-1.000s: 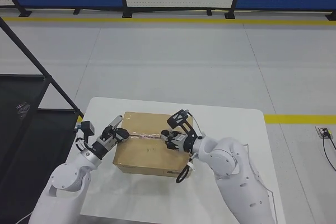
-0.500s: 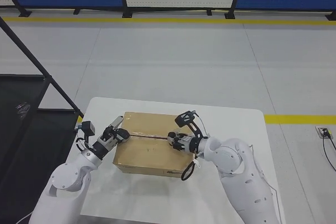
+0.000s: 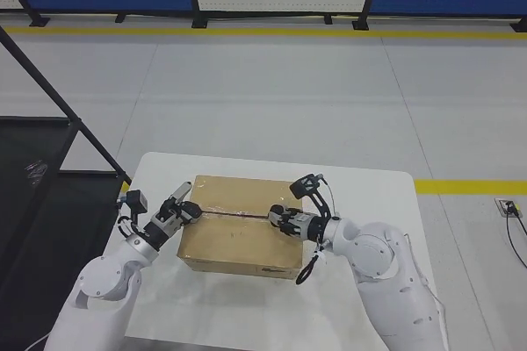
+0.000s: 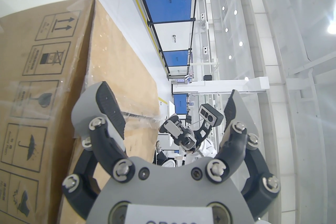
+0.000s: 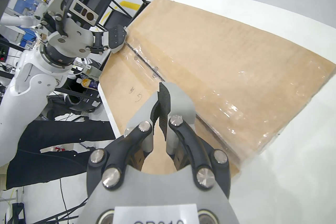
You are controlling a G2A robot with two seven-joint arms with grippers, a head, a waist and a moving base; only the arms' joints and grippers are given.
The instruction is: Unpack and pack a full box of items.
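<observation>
Box (image 3: pixel 233 246) taped shut, contents hidden; left fingers (image 4: pixel 109 107) spread, right fingers (image 5: pixel 164 104) pressed together.

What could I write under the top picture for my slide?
Left gripper open at one end of a taped cardboard box on a white table, right gripper shut over its seam.

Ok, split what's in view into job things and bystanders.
Job: cardboard box, its taped seam, left gripper open at one end, right gripper shut over the seam.
Bystanders: white table, black frame, yellow floor line.
</observation>
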